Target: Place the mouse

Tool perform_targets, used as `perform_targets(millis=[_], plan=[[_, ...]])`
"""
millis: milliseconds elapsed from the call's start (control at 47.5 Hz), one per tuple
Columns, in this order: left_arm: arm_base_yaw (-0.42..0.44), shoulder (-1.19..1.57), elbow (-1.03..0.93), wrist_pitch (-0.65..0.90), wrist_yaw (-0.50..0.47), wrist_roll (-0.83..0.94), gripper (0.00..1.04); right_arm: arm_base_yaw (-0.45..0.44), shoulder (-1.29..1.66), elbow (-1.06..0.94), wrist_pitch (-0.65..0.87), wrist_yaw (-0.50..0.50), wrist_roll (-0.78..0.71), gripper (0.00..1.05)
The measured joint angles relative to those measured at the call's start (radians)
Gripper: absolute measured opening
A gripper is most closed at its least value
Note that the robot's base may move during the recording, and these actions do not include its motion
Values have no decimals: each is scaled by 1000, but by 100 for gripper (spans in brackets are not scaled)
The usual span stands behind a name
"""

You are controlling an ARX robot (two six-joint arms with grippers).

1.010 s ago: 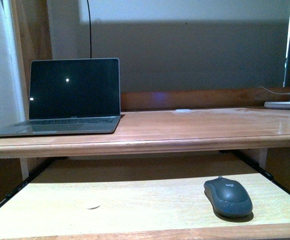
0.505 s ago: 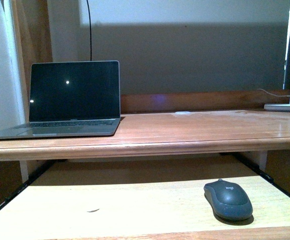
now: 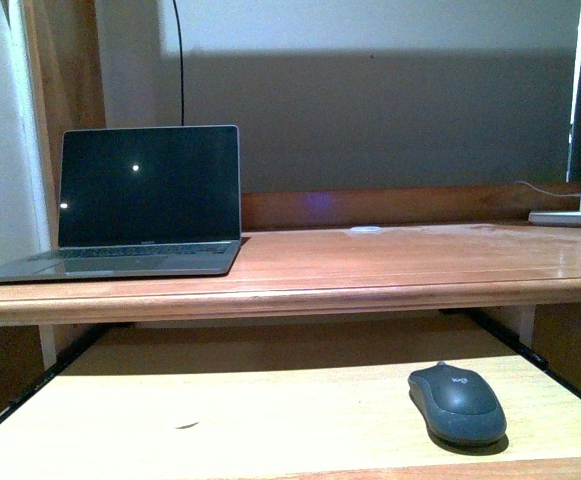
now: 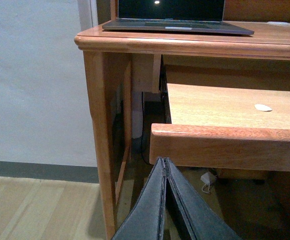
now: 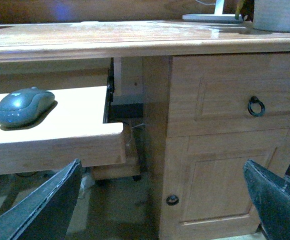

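The dark grey mouse (image 3: 457, 401) lies on the pale pull-out keyboard shelf (image 3: 220, 410), toward its right end; the right wrist view shows the mouse (image 5: 24, 104) resting there too. No arm appears in the front view. My left gripper (image 4: 165, 161) is shut with nothing between its fingers, low in front of the shelf's front edge (image 4: 224, 147) and below it. My right gripper (image 5: 162, 170) is open and empty, low in front of the desk's cabinet, well away from the mouse.
An open laptop (image 3: 140, 200) with a dark screen stands on the left of the wooden desk top (image 3: 390, 265). A white lamp base (image 3: 570, 216) sits at the far right. Beside the shelf is a drawer with a ring pull (image 5: 256, 106) and a cabinet door with a knob (image 5: 172, 200).
The front view has drifted slightly, so laptop, desk and mouse sit a little lower in the picture. The mouse keeps its place on the shelf.
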Motion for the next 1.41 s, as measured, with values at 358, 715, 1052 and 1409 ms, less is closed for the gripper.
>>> perform_targets(millis=[358, 715, 1052, 1409], plan=[[0, 0, 0, 0, -1, 0, 47, 95, 60, 10, -31, 286, 66, 97], [0, -1, 0, 0, 0, 2, 97, 251, 554, 222, 398, 399, 107, 97], [0, -1, 0, 0, 0, 2, 97, 533, 1112, 463, 663, 459, 49, 97], [0, -1, 0, 0, 0, 2, 97, 700, 1387, 594, 666, 472, -113, 97]])
